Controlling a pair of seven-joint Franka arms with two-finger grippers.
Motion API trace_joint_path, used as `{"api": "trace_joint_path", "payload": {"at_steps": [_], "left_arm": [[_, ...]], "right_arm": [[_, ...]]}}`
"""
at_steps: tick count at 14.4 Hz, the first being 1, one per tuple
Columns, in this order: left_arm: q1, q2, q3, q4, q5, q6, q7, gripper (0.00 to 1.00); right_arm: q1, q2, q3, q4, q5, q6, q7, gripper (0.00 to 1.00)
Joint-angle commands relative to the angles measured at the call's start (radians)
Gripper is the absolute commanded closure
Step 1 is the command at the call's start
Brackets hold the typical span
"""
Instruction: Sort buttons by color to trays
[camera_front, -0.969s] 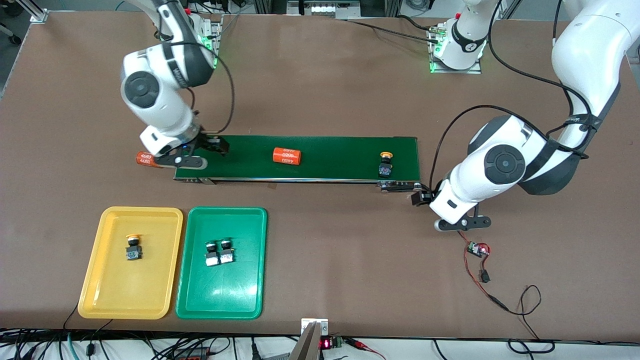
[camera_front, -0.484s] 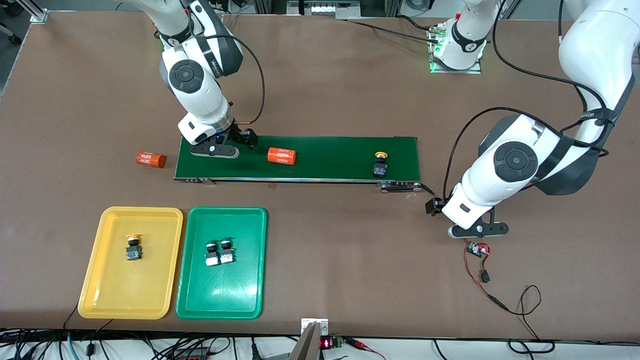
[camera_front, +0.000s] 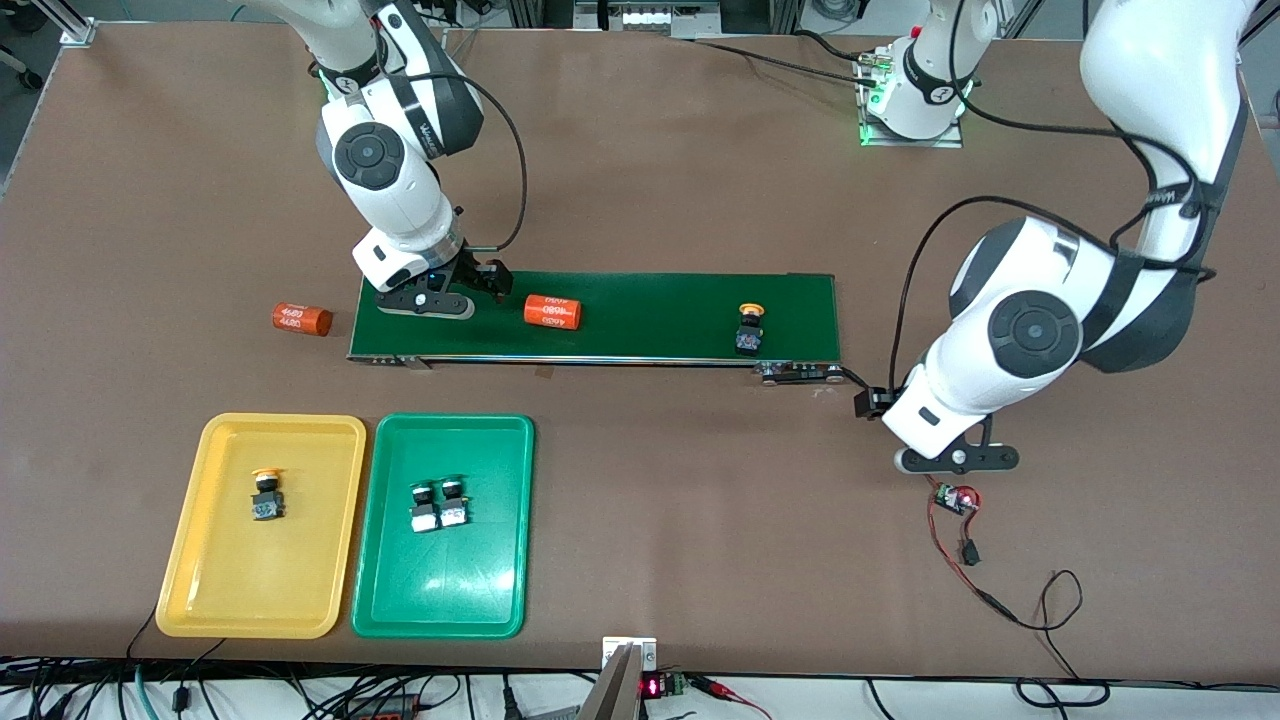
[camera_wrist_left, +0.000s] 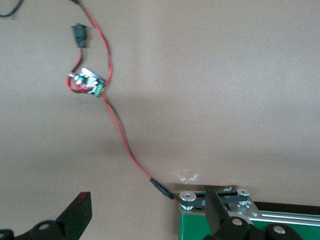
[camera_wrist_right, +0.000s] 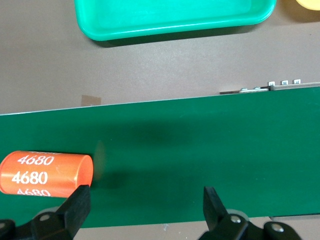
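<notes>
right tool wide open, empty (over belt) | left tool open, empty

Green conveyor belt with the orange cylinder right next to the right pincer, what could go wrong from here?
1. The open right pincer, over the long dark-green conveyor belt, might grab the orange printed cylinder beside it, which is no button.
2. The yellow-capped dark push-button lies toward the left arm's end, so it might go unpicked; the open left pincer waits off the belt.
</notes>
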Motion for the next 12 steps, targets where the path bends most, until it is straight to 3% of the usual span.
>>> {"api": "trace_joint_path", "payload": {"at_steps": [1, 3, 6, 7, 9, 12], "left_arm": [[-0.119, -0.116, 0.261, -0.001, -0.136, -0.015, 0.106, 0.0], [-0.104, -0.16, 0.319, -0.001, -0.19, -0.011, 0.201, 0.0], [-0.104, -0.251, 0.489, -0.009, -0.34, -0.033, 0.421, 0.0], [-0.104, -0.269, 0.513, -0.009, -0.346, -0.079, 0.471, 0.0], [-0.1, -0.289, 0.516, 0.0, -0.342, -0.18, 0.476, 0.0], [-0.093, -0.331, 0.515, -0.018, -0.34, -0.178, 0.451, 0.0]], "right_arm": [[-0.002, 0.013, 0.001, 0.011, -0.003, 0.011, -0.003, 0.0], [-0.002, 0.017, 0.001, 0.017, -0.001, 0.011, -0.001, 0.0], [-0.002, 0.019, 0.001, 0.019, -0.001, 0.008, 0.002, 0.0], [-0.002, 0.019, 0.001, 0.019, -0.001, 0.01, 0.002, 0.0], [-0.002, 0.02, 0.001, 0.019, -0.001, 0.011, 0.004, 0.0], [-0.002, 0.02, 0.001, 0.019, -0.001, 0.011, 0.005, 0.0]]}}
